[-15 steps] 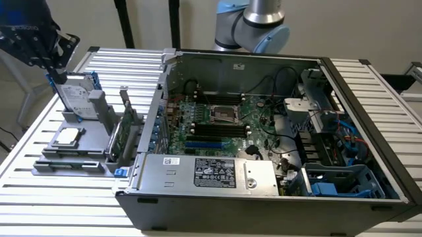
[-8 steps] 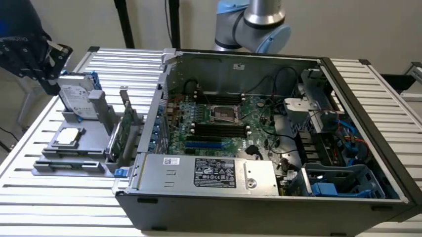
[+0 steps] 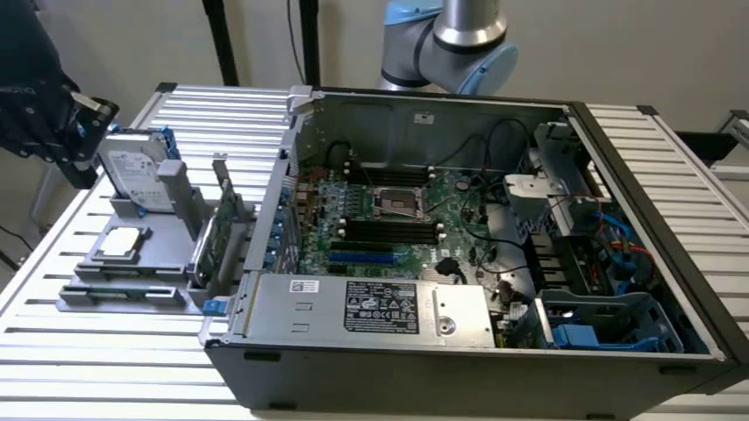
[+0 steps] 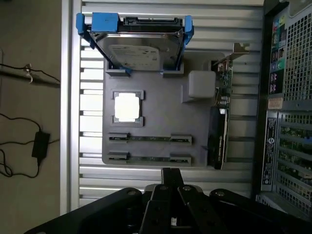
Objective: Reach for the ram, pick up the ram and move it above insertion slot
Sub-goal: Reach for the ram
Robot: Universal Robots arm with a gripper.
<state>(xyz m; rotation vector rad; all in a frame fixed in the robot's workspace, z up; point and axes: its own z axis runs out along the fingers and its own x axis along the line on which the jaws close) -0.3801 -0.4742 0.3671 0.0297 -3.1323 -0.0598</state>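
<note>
Hovering over the slatted aluminium table [image 3: 105, 351] by its edge on the exterior view's left, the gripper [image 4: 170, 171] has its claw pressed fully together and empty. Below it a grey holder [image 4: 161, 117] rests on the slats near that edge. The ram [image 4: 148, 138] stands on its long edge in a cradle there, apart from the claw, beside a second stick [image 4: 148, 157] like it. The same holder carries a hard drive [image 4: 136, 53] in a blue frame, a square processor [image 4: 127, 107] and a green expansion card [image 4: 219, 122] standing on edge. An open computer case [image 3: 468, 360] takes up the middle of the table, its motherboard [image 3: 398, 219] exposed. Past the table edge, a black cable with a power brick [image 4: 40, 144] trails across a brown floor [image 4: 29, 195]. A pale wall [image 3: 609, 44] stands behind, and the arm [image 3: 451, 44] stands at the far edge.
</note>
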